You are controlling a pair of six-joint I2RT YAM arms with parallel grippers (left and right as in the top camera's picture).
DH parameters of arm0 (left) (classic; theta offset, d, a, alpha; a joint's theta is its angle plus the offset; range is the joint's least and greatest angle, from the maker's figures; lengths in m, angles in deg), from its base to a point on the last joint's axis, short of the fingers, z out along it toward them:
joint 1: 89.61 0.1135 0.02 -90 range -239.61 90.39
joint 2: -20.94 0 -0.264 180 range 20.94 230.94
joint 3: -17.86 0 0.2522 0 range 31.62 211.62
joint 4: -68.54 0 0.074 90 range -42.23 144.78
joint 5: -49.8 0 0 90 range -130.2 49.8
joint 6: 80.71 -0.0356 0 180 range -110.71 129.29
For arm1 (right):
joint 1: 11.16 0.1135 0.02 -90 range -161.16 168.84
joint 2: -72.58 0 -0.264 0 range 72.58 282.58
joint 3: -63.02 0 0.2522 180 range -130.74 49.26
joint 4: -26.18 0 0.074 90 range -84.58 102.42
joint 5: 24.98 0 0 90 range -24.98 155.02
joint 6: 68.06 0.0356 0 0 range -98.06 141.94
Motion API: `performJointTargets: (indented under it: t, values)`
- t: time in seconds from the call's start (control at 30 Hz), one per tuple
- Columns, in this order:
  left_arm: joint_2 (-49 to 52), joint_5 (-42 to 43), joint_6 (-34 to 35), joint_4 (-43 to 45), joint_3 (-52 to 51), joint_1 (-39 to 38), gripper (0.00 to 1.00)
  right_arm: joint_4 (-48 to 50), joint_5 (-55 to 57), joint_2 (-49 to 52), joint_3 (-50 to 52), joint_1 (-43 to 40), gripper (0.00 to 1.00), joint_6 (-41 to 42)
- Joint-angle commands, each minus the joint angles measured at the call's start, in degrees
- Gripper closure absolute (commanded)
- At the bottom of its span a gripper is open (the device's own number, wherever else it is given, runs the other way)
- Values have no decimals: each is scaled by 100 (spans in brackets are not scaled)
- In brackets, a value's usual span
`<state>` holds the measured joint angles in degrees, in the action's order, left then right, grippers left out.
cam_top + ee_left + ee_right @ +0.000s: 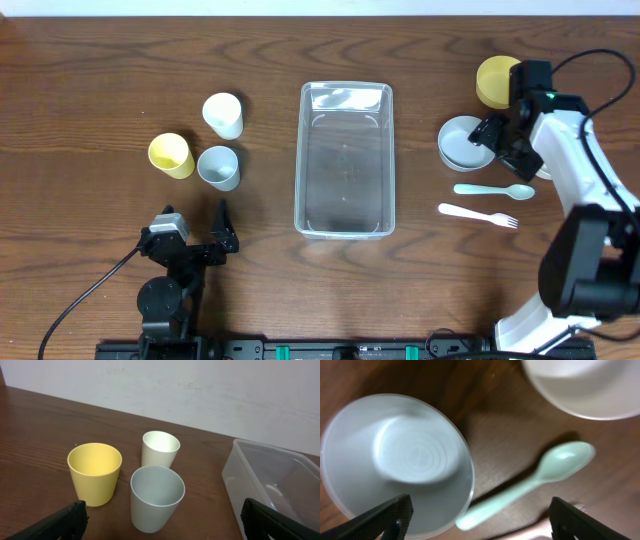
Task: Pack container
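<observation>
The clear plastic container (pixel 345 160) stands empty at the table's centre; its left end shows in the left wrist view (pixel 272 472). My left gripper (pixel 196 214) is open and empty near the front edge, just short of three cups. In the left wrist view (pixel 166 536) its fingers flank the pale-blue cup (pixel 156 497). My right gripper (pixel 500 138) is open and empty, hovering over the bowls at the right. In the right wrist view (pixel 480 527) it is above a pale-blue bowl (pixel 395 460) and a mint spoon (pixel 530 485).
A yellow cup (pixel 171 155), a white cup (pixel 223 115) and the pale-blue cup (pixel 218 167) stand left of the container. At the right are a yellow bowl (pixel 495 82), pale bowls (pixel 458 140), the mint spoon (pixel 493 190) and a white fork (pixel 477 213). A white bowl (pixel 585 385) shows in the right wrist view.
</observation>
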<state>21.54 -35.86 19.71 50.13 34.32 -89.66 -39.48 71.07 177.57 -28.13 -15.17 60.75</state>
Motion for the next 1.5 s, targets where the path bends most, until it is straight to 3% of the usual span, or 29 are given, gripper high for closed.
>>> performJointTargets:
  t: [0.0,0.4,0.77,1.03,1.47]
  values:
    - [-26,39,-94,-76,-164,15,2,129,-225,291,31,-15,14,-146]
    - [-26,42,-94,-76,-164,15,2,490,-304,782,37,74,33,-332]
    - [-26,39,-94,-76,-164,13,2,527,-308,1231,37,76,73,-332]
    - [-26,39,-94,-76,-164,13,2,516,-337,1172,35,66,92,-597]
    - [-26,39,-94,-76,-164,15,2,352,-555,-111,13,66,89,-1475]
